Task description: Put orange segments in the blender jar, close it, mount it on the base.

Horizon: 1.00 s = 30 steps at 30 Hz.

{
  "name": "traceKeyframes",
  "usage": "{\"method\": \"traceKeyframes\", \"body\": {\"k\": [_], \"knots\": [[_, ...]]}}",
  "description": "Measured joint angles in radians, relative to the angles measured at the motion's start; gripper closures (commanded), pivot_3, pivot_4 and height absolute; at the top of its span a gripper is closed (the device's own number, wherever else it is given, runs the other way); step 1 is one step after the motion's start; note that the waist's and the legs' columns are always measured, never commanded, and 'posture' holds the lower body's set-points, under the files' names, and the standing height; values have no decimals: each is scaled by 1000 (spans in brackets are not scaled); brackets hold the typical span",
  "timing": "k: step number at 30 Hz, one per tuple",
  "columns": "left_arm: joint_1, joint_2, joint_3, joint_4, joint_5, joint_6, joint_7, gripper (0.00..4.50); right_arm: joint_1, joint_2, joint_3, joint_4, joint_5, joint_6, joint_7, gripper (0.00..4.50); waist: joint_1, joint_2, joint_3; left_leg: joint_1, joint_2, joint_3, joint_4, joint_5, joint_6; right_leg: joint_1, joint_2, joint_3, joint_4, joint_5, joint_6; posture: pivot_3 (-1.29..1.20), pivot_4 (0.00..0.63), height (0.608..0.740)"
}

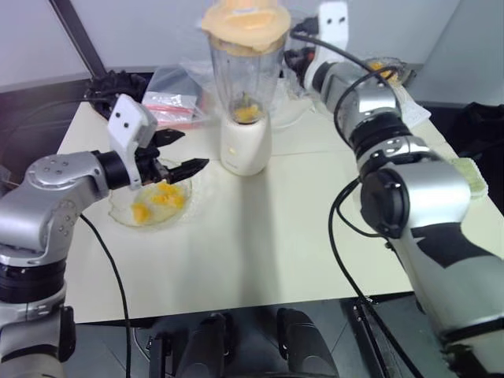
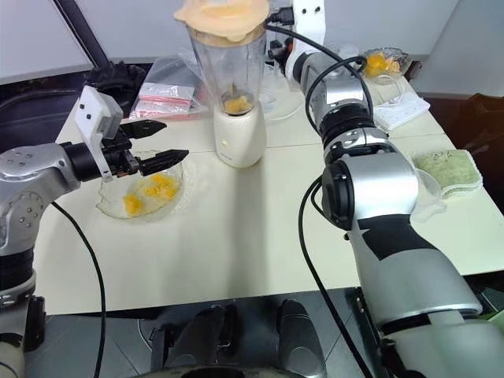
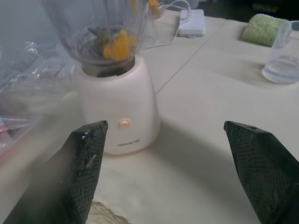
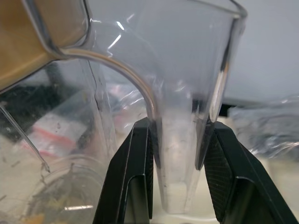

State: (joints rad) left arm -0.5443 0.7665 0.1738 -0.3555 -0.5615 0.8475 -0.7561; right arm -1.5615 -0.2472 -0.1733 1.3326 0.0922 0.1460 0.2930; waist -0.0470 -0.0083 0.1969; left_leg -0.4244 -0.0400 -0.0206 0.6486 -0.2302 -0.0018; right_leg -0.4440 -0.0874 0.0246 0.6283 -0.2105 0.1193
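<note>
Clear blender jar [image 1: 244, 79] on base [image 1: 246, 143], handle clamped in right jaws [image 4: 177, 154]; left jaws [image 1: 177, 153] wide over glass dish [image 1: 126, 211].

Cream table [image 1: 260, 260] — pale grey wall [image 1: 142, 31] behind, dark floor [image 2: 472, 118] beside it.

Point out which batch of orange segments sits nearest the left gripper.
The orange segments in the scalloped glass bowl, directly below the open left gripper; others lie inside the blender jar.
</note>
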Motion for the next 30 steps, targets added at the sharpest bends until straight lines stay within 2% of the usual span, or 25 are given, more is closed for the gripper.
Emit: {"method": "traceKeyframes", "body": {"k": [8,23,28,30], "knots": [[-2,9,0,3,-18,1,0,327,23,2,3,-15,-9,7,-15,3546,-1,0,0,0,0,0,0,0,0,0,0,0,0,0,0,0,150,740],[-14,3,-6,39,-16,-10,17,327,18,19,27,-18,-61,62,-60,3546,2,-1,-1,16,0,-1,-1,0,0,16,0,-1,-2,-1,-1,0,150,740],[-14,-7,-6,39,-17,-11,27,281,52,30,53,8,-105,90,-58,1181,2,-3,-2,16,0,-1,-1,0,0,16,0,-1,-2,-1,-1,0,150,740],[-14,-15,-6,39,-18,-10,33,281,83,31,70,27,-125,90,-67,54,2,-3,-2,15,0,-1,-1,0,0,15,0,-1,-2,-1,-1,0,150,740]]}}
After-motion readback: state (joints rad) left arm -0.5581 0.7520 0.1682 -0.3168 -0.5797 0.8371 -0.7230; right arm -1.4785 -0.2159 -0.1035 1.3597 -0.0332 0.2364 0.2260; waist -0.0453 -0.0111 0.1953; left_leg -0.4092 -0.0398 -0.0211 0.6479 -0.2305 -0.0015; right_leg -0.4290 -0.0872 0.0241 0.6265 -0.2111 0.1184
